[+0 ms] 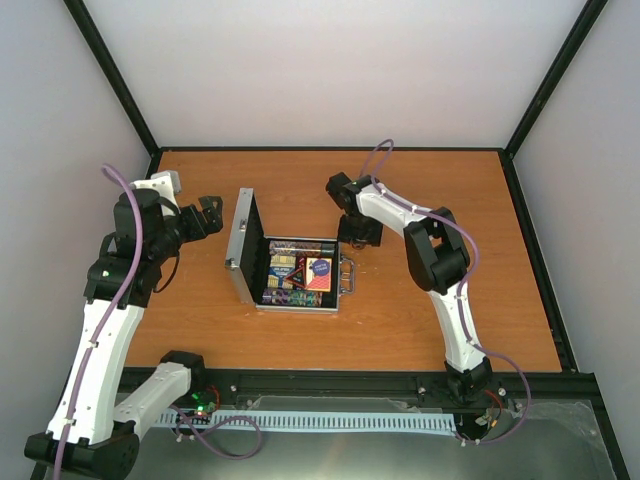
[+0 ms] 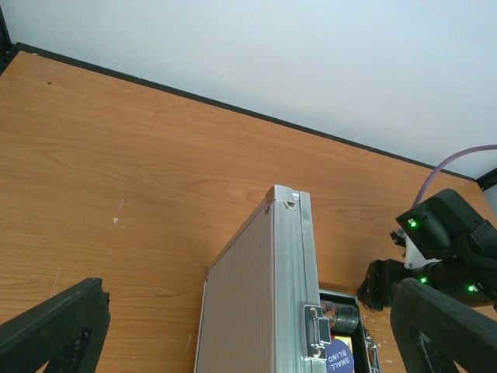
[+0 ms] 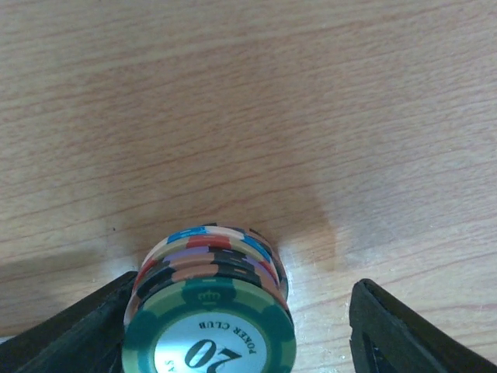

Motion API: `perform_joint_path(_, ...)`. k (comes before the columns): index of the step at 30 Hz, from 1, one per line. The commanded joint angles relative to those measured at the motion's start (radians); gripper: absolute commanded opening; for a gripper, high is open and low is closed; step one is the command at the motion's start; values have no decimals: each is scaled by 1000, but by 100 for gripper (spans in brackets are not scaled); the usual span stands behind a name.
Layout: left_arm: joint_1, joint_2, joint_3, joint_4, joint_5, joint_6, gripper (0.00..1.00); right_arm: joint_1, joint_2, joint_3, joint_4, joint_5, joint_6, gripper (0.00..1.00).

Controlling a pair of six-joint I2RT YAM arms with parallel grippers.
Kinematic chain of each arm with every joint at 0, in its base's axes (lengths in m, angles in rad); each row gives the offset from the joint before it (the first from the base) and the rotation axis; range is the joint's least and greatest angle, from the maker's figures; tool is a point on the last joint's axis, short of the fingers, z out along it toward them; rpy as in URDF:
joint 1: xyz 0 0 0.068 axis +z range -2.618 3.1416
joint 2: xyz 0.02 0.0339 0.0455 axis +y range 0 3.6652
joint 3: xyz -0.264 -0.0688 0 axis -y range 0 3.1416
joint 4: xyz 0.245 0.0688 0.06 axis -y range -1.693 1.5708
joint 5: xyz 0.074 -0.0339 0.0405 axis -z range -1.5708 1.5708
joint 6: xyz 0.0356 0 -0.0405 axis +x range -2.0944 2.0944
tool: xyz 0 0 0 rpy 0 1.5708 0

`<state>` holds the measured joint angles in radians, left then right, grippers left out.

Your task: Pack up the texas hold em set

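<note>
**Case open at centre table, right jaws straddling a chip stack**

Over on the left, the left gripper [image 1: 208,214] hangs above the orange-brown wooden tabletop [image 1: 450,200], jaws spread wide with nothing between them. From its wrist camera the two black fingers [image 2: 54,330] frame the view, and the ribbed silver lid [image 2: 248,311] rises ahead of them.

On to the middle: the small flat silver aluminium case [image 1: 298,307] lies open on the table, its lid [image 1: 243,256] standing upright on the left side and facing the left gripper. Inside the black-lined tray there is a row of multicoloured poker chips [image 1: 296,297] along the near edge, another row of chips [image 1: 297,245] along the far edge, and flat coloured pieces packed between them. A blue round button reading "SMALL BLIND" [image 2: 338,354] peeks out in the left wrist view. The metal handle [image 1: 347,272] sticks out on the case's right side.

Now the right: the right gripper [image 1: 358,234] points down at the table just beyond the case's far right corner. Its wrist camera shows a stack of multicoloured poker chips [image 3: 210,311] standing on the bare wood outside the case, topped by a green chip marked "20 POKER CLUB". The jaws straddle the stack, parted: one finger [image 3: 74,338] sits right against it, the other finger [image 3: 408,338] stands clear with wood showing between.
</note>
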<state>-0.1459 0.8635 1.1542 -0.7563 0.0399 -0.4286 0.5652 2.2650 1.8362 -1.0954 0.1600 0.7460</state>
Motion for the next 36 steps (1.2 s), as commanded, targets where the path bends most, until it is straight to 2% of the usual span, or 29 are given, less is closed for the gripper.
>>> perform_joint_path(1,5,-10,21,11,-5,0,100,-4,24,-18,17,-2,31,70)
perform_joint_path(12,5,-16,18,10,-3,1,100,-4,46,-33,56,-37,30,57)
perform_joint_path(28,5,-15,18,14,-4,-7,100,-4,7,-198,130,-98,62,54)
perform_joint_path(36,5,-20,18,6,-13,-14,100,-6,13,-236,153,-110,60,47)
